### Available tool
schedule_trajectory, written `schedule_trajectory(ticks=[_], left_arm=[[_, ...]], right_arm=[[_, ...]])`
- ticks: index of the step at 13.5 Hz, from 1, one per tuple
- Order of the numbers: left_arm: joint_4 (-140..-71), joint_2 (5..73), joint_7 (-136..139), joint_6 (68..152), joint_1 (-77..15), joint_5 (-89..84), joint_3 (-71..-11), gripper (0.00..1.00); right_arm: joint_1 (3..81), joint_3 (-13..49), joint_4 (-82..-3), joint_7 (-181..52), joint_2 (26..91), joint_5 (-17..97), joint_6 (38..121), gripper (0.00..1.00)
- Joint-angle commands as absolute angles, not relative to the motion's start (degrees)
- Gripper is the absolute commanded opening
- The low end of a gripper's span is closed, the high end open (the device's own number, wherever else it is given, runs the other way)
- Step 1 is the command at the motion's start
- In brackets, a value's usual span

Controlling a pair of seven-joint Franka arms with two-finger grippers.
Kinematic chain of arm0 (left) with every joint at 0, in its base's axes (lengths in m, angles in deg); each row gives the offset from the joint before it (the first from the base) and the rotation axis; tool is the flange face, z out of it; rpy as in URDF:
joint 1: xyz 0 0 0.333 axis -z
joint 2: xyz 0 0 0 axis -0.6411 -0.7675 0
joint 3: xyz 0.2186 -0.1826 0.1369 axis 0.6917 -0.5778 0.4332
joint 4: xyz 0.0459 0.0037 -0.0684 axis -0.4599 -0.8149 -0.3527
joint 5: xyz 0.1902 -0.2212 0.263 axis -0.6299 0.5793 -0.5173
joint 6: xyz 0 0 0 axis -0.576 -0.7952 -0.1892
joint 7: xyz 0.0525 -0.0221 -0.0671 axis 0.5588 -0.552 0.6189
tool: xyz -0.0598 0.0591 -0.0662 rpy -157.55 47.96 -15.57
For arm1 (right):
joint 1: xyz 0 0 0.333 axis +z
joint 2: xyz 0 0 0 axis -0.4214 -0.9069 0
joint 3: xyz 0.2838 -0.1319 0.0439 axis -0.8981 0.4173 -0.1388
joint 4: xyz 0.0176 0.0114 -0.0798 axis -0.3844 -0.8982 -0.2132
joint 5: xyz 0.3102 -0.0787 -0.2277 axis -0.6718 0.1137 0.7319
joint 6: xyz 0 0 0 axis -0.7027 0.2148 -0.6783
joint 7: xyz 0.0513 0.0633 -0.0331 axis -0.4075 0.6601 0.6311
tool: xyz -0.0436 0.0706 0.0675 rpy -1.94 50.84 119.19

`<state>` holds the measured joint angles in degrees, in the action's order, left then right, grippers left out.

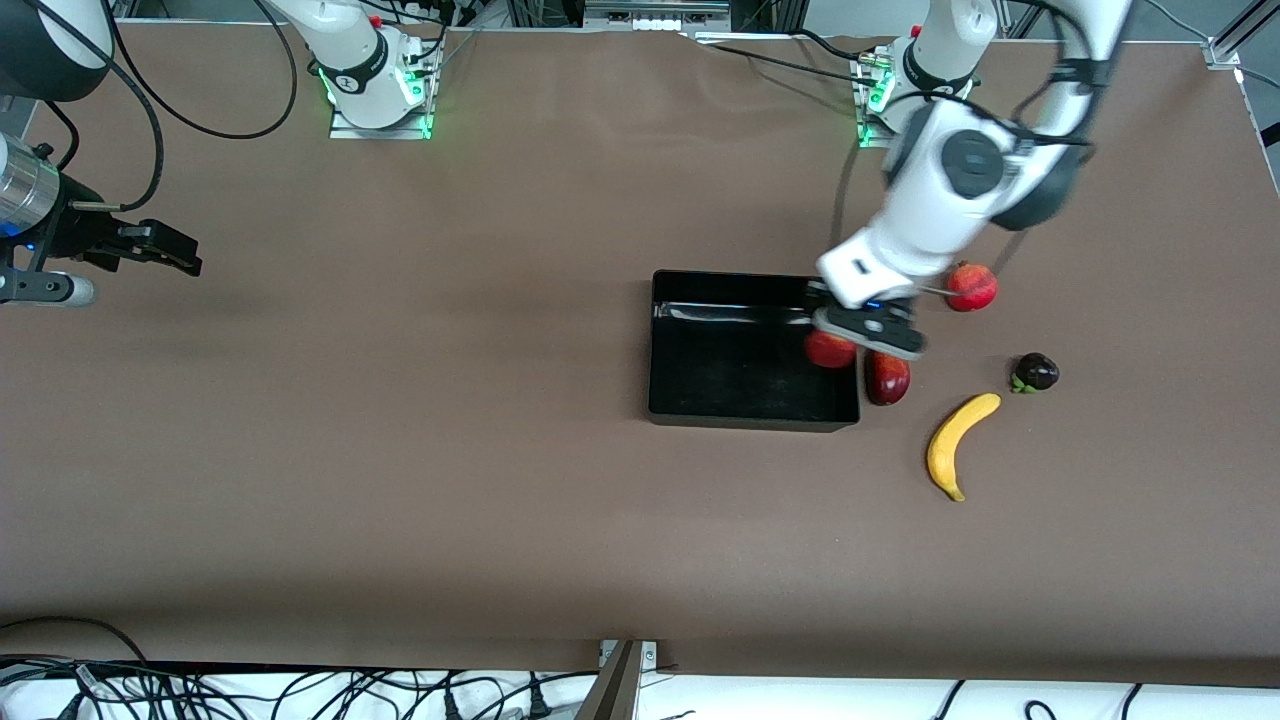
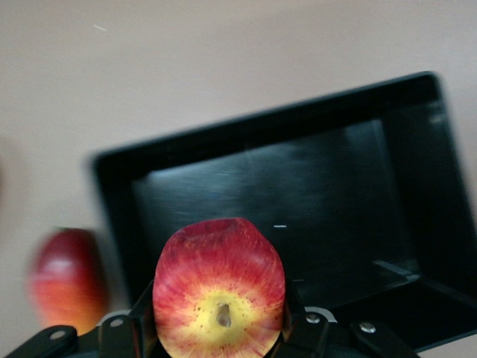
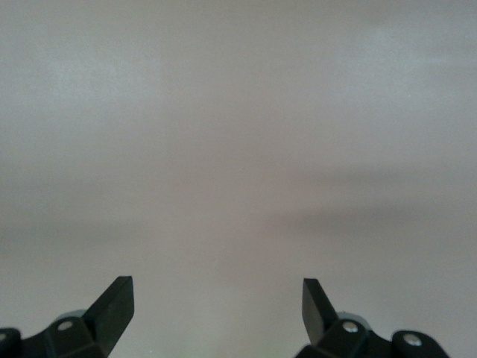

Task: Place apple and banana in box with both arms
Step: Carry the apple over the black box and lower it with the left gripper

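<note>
Apple (image 2: 218, 297): held in the air between the fingers of the left gripper (image 1: 845, 345), stem end toward the wrist camera; in the front view it hangs over the box's edge at the left arm's end.
Left gripper: fingers (image 2: 296, 309) part closed, clamped on either side of the apple; its arm reaches down from the counter's base edge.
Box (image 1: 700, 400): glossy black tray lying near the middle of the counter, somewhat toward the left arm's end; nothing is seen lying in it.
Banana (image 1: 957, 443): flat on the counter, toward the left arm's end from the box and nearer to the front camera than the box's near corner.
Elongated red fruit (image 1: 887, 377): on the counter just beside the box's edge at the left arm's end.
Pomegranate (image 1: 971, 286): on the counter, partly covered by the left arm.
Dark fruit (image 1: 1035, 372): small, purple-black, between pomegranate and banana.
Right gripper (image 1: 165, 250): waits over bare counter at the right arm's end, fingers (image 3: 113, 307) spread wide, holding nothing.
</note>
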<state>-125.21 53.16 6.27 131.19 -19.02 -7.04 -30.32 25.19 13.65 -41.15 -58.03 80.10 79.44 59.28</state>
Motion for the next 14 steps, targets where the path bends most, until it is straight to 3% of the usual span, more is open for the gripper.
schedule_trajectory(ticks=[1,5,10,11,12,13,14], left_arm=[[-116.14,43.62,18.01,130.7,-11.16,-6.38,-29.36,0.0],[-111.98,34.9,22.1,134.81,-6.39,-6.73,-28.75,0.0],[-111.98,31.11,22.18,136.77,-4.1,-6.29,-27.78,0.03],[-111.98,31.37,21.92,136.6,-4.1,-6.38,-27.69,0.33],[-112.16,31.72,21.66,136.51,-4.1,-6.3,-27.17,0.8],[-112.51,32.33,21.66,136.59,-4.19,-6.29,-26.99,1.0],[-112.95,33.64,21.4,136.25,-4.71,-6.29,-26.99,1.0]], right_arm=[[24.74,13.05,-40.96,-57.99,80.7,80.35,59.09,1.0],[24.74,13.05,-40.96,-57.99,80.7,80.26,59.0,1.0],[24.74,13.05,-40.96,-57.99,80.7,80.35,59.0,1.0],[24.74,13.05,-40.87,-57.99,80.7,80.35,59.0,1.0],[24.83,13.05,-40.87,-57.99,80.7,80.35,59.0,1.0],[24.83,13.05,-40.87,-57.99,80.7,80.35,59.09,1.0],[24.83,13.05,-40.87,-57.99,80.7,80.35,59.0,1.0]])
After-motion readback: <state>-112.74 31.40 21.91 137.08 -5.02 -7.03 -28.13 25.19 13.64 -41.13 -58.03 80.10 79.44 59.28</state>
